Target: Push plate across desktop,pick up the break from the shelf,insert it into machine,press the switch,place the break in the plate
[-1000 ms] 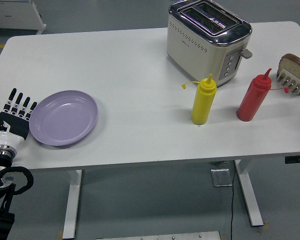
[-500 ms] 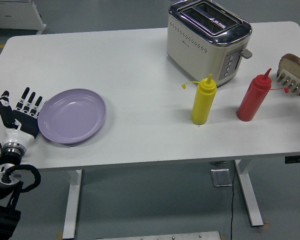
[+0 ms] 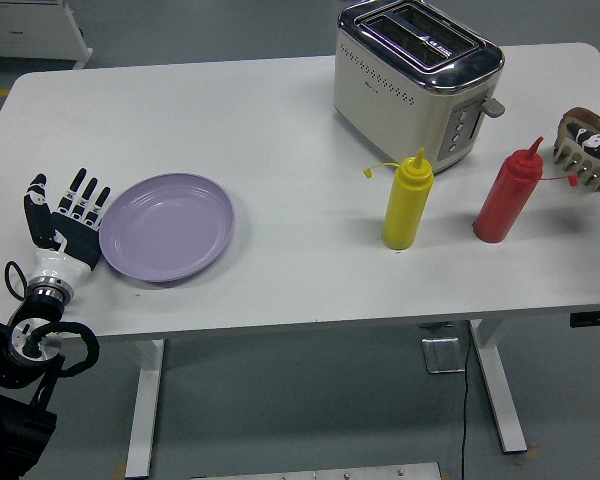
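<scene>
Left robot hand against the lilac plate at the near left of the tabletop

The left robot hand [image 3: 68,218] stands with fingers spread and straight, holding nothing, its side touching the left rim of the lilac plate [image 3: 167,226] on the white tabletop [image 3: 230,120]. Far right, the bread [image 3: 590,132] sits in its rack [image 3: 583,160], with a dark bit of the right robot hand [image 3: 594,137] on it, its fingers impossible to read. The toaster [image 3: 417,75] stands far centre, with yellow bottle [image 3: 407,201] and red bottle [image 3: 508,193] nearer.
</scene>
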{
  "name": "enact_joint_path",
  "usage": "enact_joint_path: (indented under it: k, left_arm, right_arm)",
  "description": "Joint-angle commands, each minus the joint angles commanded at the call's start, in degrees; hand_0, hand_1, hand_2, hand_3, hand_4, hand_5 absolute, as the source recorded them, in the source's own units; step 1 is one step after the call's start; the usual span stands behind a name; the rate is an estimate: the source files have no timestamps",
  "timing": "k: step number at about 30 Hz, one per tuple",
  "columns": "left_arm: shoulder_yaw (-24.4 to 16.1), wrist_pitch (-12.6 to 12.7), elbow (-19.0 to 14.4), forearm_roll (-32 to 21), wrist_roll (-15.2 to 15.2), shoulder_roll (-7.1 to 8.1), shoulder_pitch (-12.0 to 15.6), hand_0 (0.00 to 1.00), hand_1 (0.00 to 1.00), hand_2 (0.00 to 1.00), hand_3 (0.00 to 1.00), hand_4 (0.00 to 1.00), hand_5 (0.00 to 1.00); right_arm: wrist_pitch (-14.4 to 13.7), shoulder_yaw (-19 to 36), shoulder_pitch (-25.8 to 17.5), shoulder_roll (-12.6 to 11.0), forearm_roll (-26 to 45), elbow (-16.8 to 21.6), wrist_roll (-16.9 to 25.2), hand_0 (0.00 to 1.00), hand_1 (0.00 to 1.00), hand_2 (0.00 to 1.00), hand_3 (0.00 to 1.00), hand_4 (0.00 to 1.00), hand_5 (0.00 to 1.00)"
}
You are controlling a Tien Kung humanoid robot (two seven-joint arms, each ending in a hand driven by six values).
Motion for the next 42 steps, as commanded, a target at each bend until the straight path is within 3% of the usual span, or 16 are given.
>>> enact_joint_path:
  k: [10,11,14,17,18,23,24,32,41,42]
  left_arm:
    - [3.3,-0.3,1.3,-0.9,-0.1,-0.83,-2.0,0.91,0.963,0.961,0.829,0.671,0.998]
    - [3.6,-0.4,1.4,-0.9,-0.1,-0.89,-2.2,0.91,0.963,0.962,0.829,0.673,0.998]
    - [4.5,-0.4,1.8,-1.2,-0.1,-1.07,-2.7,0.91,0.963,0.962,0.829,0.673,0.998]
    - [5.2,-0.5,2.0,-1.4,-0.1,-1.22,-3.1,0.91,0.963,0.962,0.829,0.673,0.998]
    - [5.4,-0.5,2.0,-1.4,-0.1,-1.28,-3.2,0.91,0.961,0.962,0.829,0.673,0.998]
    - [6.8,-0.7,2.4,-1.9,-0.1,-1.61,-3.8,0.91,0.961,0.962,0.829,0.673,0.998]
    - [7.1,-0.7,2.5,-1.9,-0.1,-1.66,-3.9,0.91,0.961,0.962,0.829,0.673,0.998]
    - [9.1,-1.0,3.0,-2.4,-0.2,-2.28,-4.9,0.91,0.962,0.962,0.829,0.674,0.998]
    - [10.6,-1.2,3.5,-2.9,-0.3,-2.93,-5.7,0.909,0.962,0.963,0.829,0.677,0.998]
    - [10.8,-1.2,3.6,-2.9,-0.3,-2.99,-5.8,0.913,0.962,0.962,0.828,0.678,0.998]
  right_arm:
    - [-1.4,-2.5,3.2,0.7,-14.2,-4.1,-4.0,0.962,0.903,0.931,0.931,0.841,0.359]
    - [-1.7,-2.7,3.5,0.8,-15.1,-4.5,-4.3,0.893,0.85,0.847,0.88,0.835,0.36]
    - [-2.8,-3.5,4.6,0.9,-17.3,-5.6,-5.3,0.893,0.85,0.847,0.88,0.835,0.36]
    - [-3.6,-4.1,5.3,1.0,-18.5,-6.5,-5.9,0.893,0.85,0.847,0.88,0.835,0.36]
    - [-3.8,-4.3,5.6,1.1,-18.9,-6.8,-6.1,0.791,0.755,0.719,0.779,0.807,0.333]
    - [-4.7,-5.7,7.1,1.2,-20.9,-8.6,-7.1,0.791,0.755,0.719,0.779,0.807,0.333]
    - [-4.8,-5.9,7.4,1.2,-21.3,-9.0,-7.3,0.704,0.694,0.656,0.716,0.783,0.305]
    - [-4.2,-7.4,9.4,1.4,-23.9,-12.1,-8.7,0.658,0.654,0.621,0.688,0.762,0.287]
    - [-5.6,-8.8,10.6,1.4,-25.0,-14.0,-8.2,0.609,0.61,0.579,0.659,0.735,0.264]
    - [-5.7,-8.9,10.7,1.4,-25.0,-14.2,-8.1,0.487,0.509,0.503,0.567,0.645,0.203]
